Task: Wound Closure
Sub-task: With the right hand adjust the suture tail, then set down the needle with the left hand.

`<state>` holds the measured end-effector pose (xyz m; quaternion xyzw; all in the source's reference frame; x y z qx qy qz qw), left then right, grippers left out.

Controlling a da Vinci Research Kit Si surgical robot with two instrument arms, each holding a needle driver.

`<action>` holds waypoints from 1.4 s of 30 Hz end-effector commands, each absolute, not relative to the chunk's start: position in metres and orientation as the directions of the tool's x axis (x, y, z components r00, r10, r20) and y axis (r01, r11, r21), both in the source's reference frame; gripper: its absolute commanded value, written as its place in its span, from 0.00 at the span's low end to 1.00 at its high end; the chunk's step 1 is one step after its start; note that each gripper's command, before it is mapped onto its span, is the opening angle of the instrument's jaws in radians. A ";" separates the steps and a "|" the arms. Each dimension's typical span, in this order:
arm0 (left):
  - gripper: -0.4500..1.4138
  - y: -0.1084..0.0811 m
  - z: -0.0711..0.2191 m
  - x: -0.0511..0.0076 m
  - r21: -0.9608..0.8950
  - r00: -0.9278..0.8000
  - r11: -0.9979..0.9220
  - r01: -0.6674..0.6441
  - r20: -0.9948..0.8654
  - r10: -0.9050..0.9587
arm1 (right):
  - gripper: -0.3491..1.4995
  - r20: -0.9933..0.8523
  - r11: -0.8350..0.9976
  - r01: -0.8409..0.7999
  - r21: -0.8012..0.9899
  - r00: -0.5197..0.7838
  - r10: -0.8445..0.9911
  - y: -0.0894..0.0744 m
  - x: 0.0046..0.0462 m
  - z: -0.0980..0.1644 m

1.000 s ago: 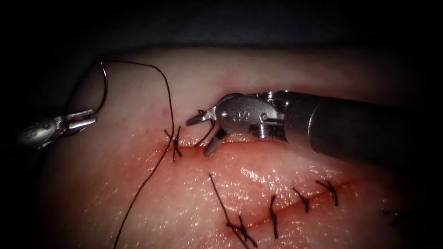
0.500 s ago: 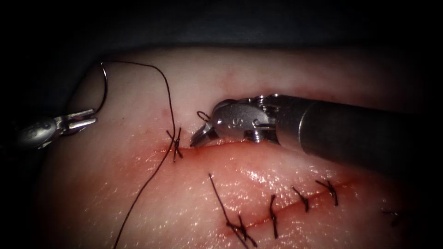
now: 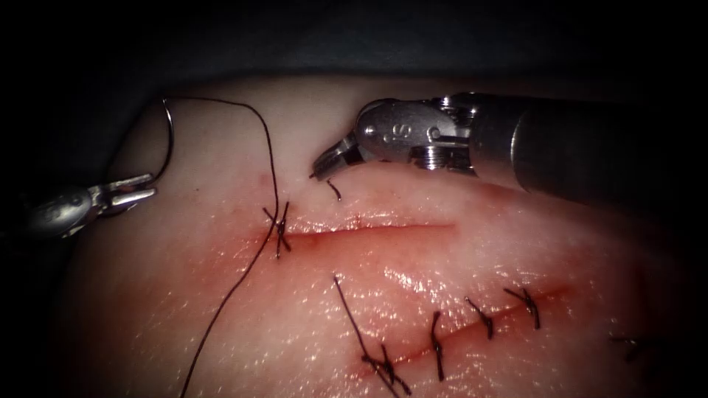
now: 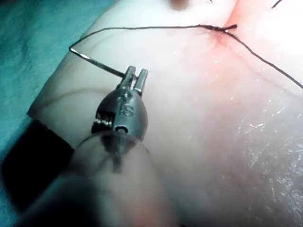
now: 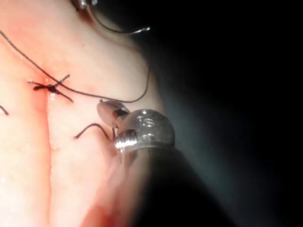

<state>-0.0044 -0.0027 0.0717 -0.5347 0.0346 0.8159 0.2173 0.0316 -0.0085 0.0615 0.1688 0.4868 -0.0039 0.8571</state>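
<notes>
The needle (image 3: 169, 136) is held clear of the tissue (image 3: 442, 214), well left of the cut (image 3: 369, 230); it is gripped near one end by the clenched left tool (image 3: 140, 189), and its other end carries the thread (image 3: 270, 158). The thread is seen running to the knot (image 3: 279, 230) at the cut's left end. A short cut end of thread (image 3: 334, 189) is grasped by the closed right tool (image 3: 324, 166) above the cut. The left tool's shaft is lost in shadow. Older stitches (image 3: 483, 315) are noted below.
</notes>
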 end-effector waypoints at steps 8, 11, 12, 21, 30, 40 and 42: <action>0.00 -0.002 0.072 -0.0050 -0.173 -0.334 -0.904 -0.390 -0.889 0.314 | 0.00 -0.866 0.956 0.028 0.291 0.432 0.251 -0.005 0.0316 0.062; 0.00 -0.002 0.072 -0.0050 -0.173 -0.334 -0.904 -0.390 -0.889 0.314 | 0.00 -0.871 0.940 -0.073 0.332 0.359 0.336 -0.003 0.0313 0.061; 0.00 -0.002 0.072 -0.0050 -0.173 -0.334 -0.904 -0.390 -0.889 0.314 | 0.00 -0.871 0.940 -0.073 0.332 0.359 0.336 -0.003 0.0313 0.061; 0.00 -0.002 0.072 -0.0051 -0.173 -0.334 -0.904 -0.390 -0.889 0.314 | 0.73 -0.833 0.779 -0.365 0.510 0.013 0.552 0.001 0.0293 0.061; 0.00 -0.002 0.073 -0.0051 -0.175 -0.333 -0.904 -0.389 -0.889 0.315 | 0.93 -0.808 0.676 -0.463 0.574 -0.186 0.559 0.005 0.0247 0.059; 0.00 -0.001 0.075 -0.0057 -0.185 -0.329 -0.899 -0.397 -0.886 0.327 | 0.96 -0.798 0.674 -0.447 0.589 -0.188 0.573 0.004 0.0240 0.059; 0.02 -0.001 0.075 -0.0057 -0.215 -0.323 -0.882 -0.419 -0.873 0.366 | 0.96 -0.793 0.670 -0.443 0.595 -0.191 0.578 0.004 0.0238 0.059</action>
